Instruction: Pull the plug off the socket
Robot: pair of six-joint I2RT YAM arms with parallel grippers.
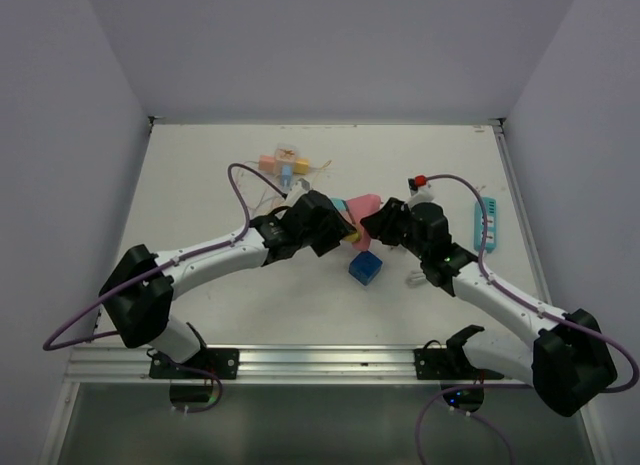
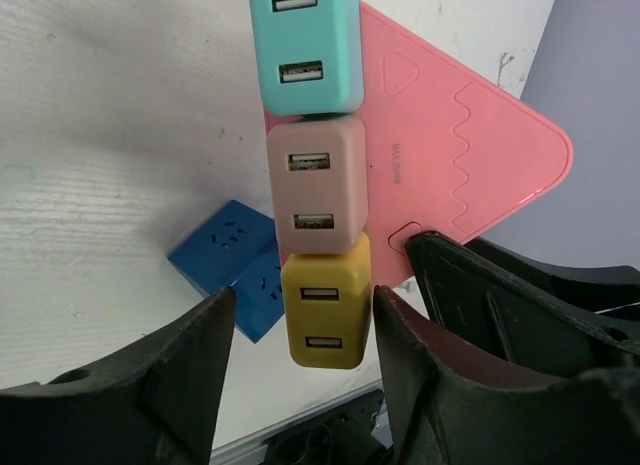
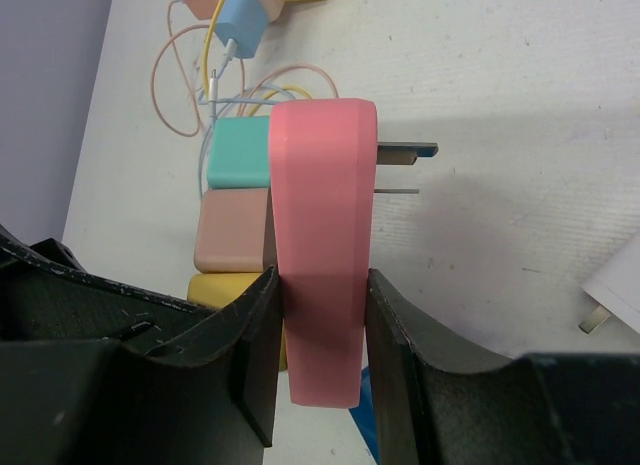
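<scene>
Pink socket (image 3: 320, 185) clamped in my right gripper (image 3: 320, 285); my left gripper (image 2: 303, 305) straddles the yellow plug (image 2: 325, 315), jaws half-open.

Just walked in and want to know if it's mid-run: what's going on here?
The right gripper is shut on the pink socket. Three plugs sit in it in a row: teal plug, beige plug and yellow plug. The left gripper straddles the yellow plug with its jaws open and a gap showing on one side. No plug is pulled out yet.
</scene>
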